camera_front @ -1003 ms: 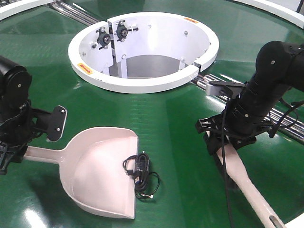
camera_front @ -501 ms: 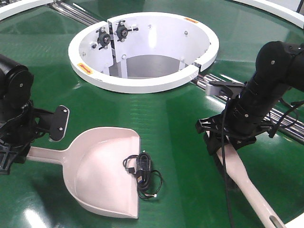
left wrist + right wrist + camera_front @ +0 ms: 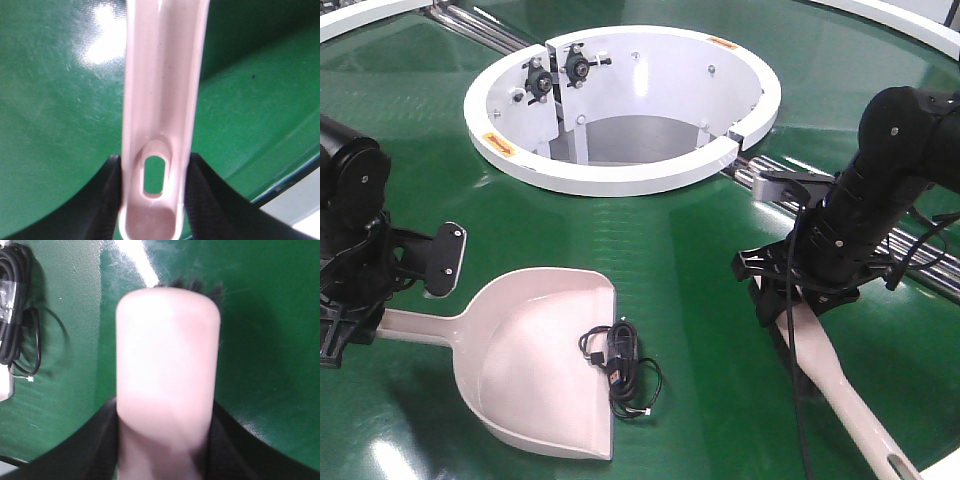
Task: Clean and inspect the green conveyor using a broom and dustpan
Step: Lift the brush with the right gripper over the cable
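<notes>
Sweeping the black cable fully into the dustpan needed, I judged, its lip flat on the green conveyor; left tool was clamped on its handle, right tool on the broom, well apart from the cable.
</notes>
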